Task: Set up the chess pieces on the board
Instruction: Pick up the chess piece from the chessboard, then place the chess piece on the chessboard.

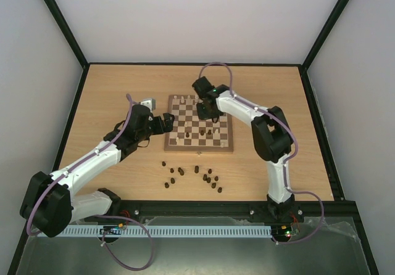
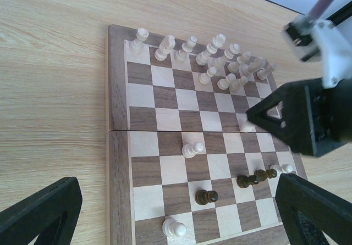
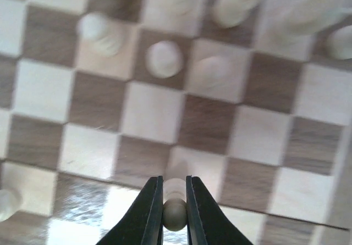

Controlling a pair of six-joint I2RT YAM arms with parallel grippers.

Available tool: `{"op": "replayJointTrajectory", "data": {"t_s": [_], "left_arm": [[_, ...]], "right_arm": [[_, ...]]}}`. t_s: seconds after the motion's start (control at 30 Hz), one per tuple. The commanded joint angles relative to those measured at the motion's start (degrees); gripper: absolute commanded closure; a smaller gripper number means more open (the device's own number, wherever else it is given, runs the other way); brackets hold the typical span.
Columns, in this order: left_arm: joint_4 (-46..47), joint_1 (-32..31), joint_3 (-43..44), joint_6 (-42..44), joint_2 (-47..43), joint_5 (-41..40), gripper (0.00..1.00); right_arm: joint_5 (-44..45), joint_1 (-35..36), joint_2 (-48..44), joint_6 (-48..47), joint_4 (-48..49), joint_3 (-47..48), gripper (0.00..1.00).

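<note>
The board lies mid-table. Several cream pieces stand in its far rows; a cream pawn, a dark piece, another cream pawn and a few dark pieces stand nearer. My right gripper hovers over the board's far half, shut on a cream pawn, above a light square. It also shows in the left wrist view. My left gripper is wide open and empty at the board's left edge.
Several loose dark pieces lie on the pale tabletop between the board and the arm bases. Blurred cream pieces stand ahead of the right gripper. Black frame rails border the table.
</note>
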Motion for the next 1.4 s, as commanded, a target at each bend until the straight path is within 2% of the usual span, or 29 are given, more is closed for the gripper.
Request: {"op": "replayJointTrajectory", "data": {"t_s": [0.0,0.33,1.37], "left_arm": [[0.18,0.34,0.24,0.72,-0.25,-0.58,0.01],[0.23,0.35,0.33,0.82,0.29,-0.9,0.0],[-0.13,0.43,0.56,1.15,0.67,-1.62,0.0]], "right_arm": [[0.28,-3.9,-4.0,-1.27,-2.83,-1.01,0.89],[-1.31,-9.14,-1.78,-2.36,-2.19,1.43,0.88],[-2.04,-10.4,6.88,-3.22,-3.43,10.04,0.85]]}}
